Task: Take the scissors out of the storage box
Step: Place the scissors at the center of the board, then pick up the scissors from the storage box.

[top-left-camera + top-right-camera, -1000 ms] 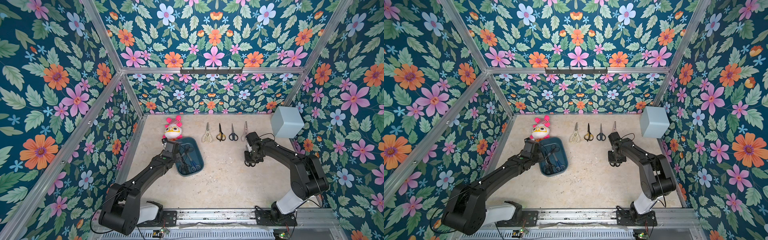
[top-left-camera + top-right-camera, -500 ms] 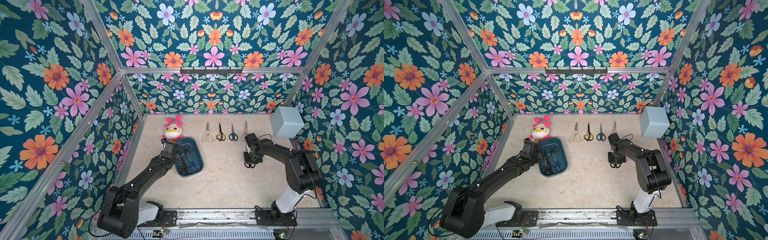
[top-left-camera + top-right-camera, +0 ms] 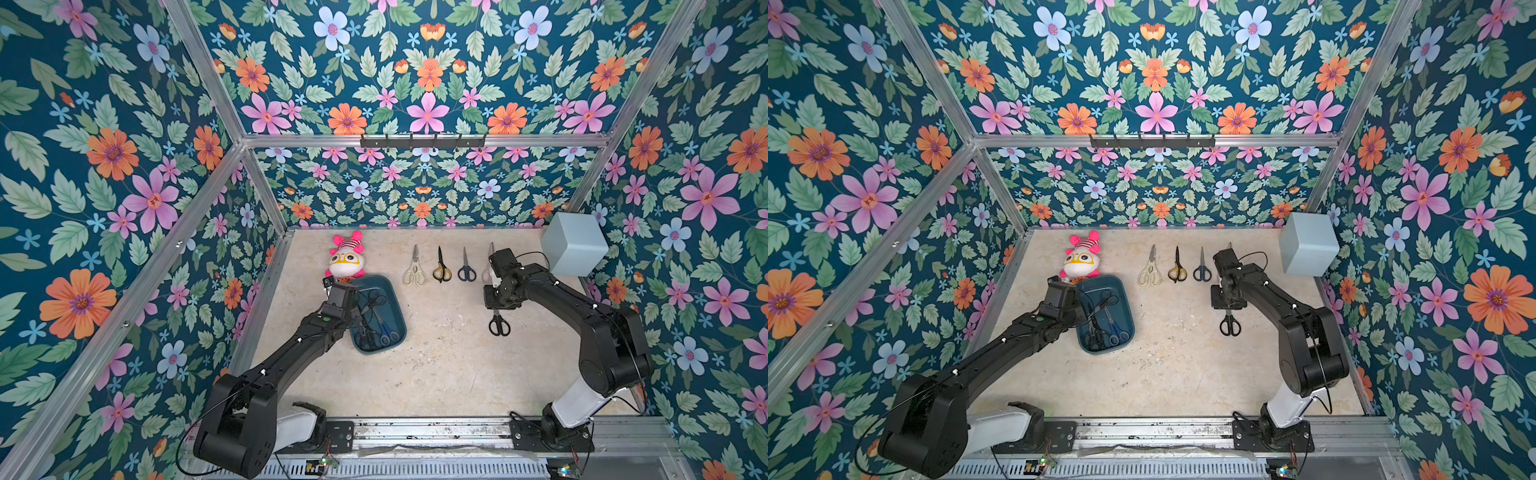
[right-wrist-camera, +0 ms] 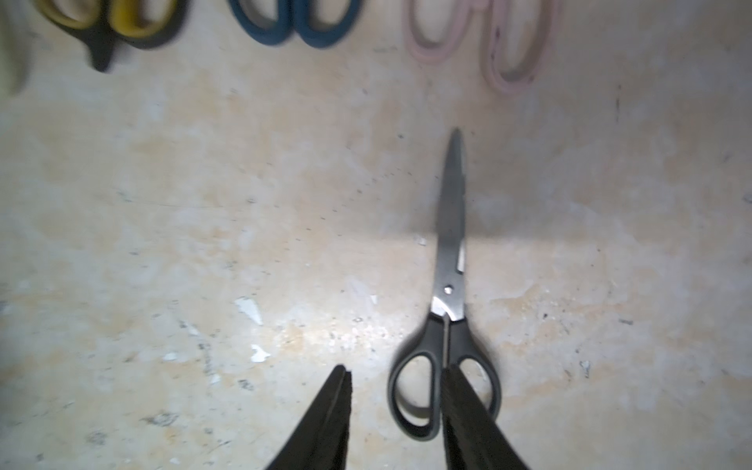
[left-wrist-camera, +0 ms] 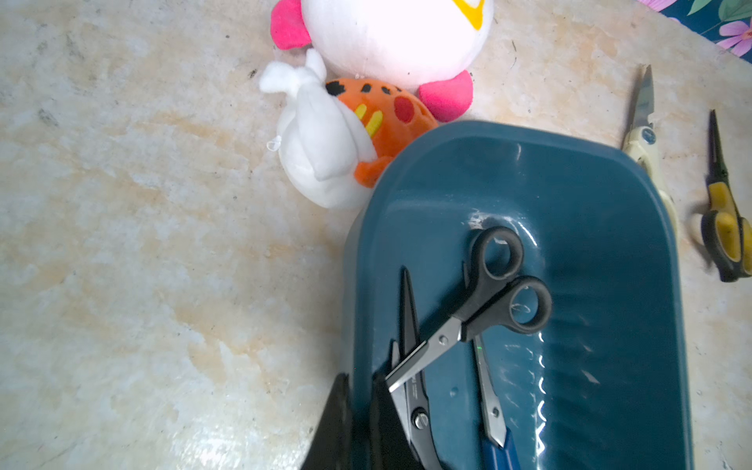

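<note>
The dark teal storage box (image 3: pixel 384 284) (image 3: pixel 1115 284) lies left of centre, with several scissors inside. The left wrist view shows a black-handled pair (image 5: pixel 488 301), a blue-handled pair (image 5: pixel 494 443) and a larger dark pair (image 5: pixel 411 386) in it. My left gripper (image 5: pixel 360 380) is shut on the box's left wall, one finger inside and one outside. My right gripper (image 4: pixel 396 370) is open just above the table. A black pair of scissors (image 4: pixel 447 285) (image 3: pixel 498 322) lies flat there, with one finger over its handle.
Cream (image 3: pixel 414 268), yellow-black (image 3: pixel 441 268), navy (image 3: pixel 466 268) and pale pink (image 3: pixel 487 270) scissors lie in a row at the back; my right arm partly covers the pink pair. A plush toy (image 3: pixel 347 259) touches the box's far end. A pale grey-blue cube (image 3: pixel 573 243) stands back right.
My right gripper's jaws have spread apart and let go of the black scissors, which now lie on the table. The left arm and the box have not moved.
</note>
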Controlling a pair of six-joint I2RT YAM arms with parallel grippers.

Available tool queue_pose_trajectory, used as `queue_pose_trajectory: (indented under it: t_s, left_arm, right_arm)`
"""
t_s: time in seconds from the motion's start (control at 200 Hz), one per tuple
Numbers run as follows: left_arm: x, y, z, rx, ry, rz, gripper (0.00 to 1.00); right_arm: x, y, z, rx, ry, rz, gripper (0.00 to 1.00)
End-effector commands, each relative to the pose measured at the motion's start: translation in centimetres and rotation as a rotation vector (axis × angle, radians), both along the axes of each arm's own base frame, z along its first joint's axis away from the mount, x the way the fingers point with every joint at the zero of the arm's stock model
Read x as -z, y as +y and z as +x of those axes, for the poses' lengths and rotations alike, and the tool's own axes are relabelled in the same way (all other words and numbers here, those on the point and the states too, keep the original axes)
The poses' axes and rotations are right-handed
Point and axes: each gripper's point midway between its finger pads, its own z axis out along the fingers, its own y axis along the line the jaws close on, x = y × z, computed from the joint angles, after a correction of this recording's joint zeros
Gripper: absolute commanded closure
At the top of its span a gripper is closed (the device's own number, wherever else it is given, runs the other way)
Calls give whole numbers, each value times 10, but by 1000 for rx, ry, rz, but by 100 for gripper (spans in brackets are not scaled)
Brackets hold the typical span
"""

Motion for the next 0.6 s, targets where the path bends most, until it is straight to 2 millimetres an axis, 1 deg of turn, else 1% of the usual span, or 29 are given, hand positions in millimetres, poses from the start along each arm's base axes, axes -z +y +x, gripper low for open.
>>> queue_pose_trajectory:
  t_s: [0.0,0.035,0.045,0.055,0.185,0.265,0.335,0.39,0.44,0.515,0.595]
  left_arm:
    - [-4,2,3,27,-15,37,100]
    - [-4,1,3,37,-13,45,100]
    - [-5,1,3,40,-14,46,100]
    - [-5,1,3,41,-13,48,100]
    - [-6,-3,4,74,-6,47,100]
    - [-3,-6,3,87,1,39,100]
    - [-2,-6,3,85,6,34,100]
    - [-2,-6,3,81,6,28,100]
    - [-1,-6,2,76,7,26,100]
    - [-2,-4,2,61,5,23,100]
    - [-3,-2,1,40,0,18,100]
  right_arm:
    - [-25,44,2,-84,-55,75,59]
    - [-35,61,3,-119,-80,102,59]
    - [-28,67,4,-131,-64,100,59]
    - [-28,72,4,-138,-62,107,59]
    - [-46,144,8,-258,-98,249,61]
    - [-55,182,8,-320,-118,305,63]
    - [-56,213,7,-370,-120,334,64]
    - [-53,232,4,-408,-108,348,65]
    - [-46,247,-1,-438,-85,347,68]
    - [-34,264,-9,-473,-51,328,69]
    - [-23,278,-23,-506,-11,300,70]
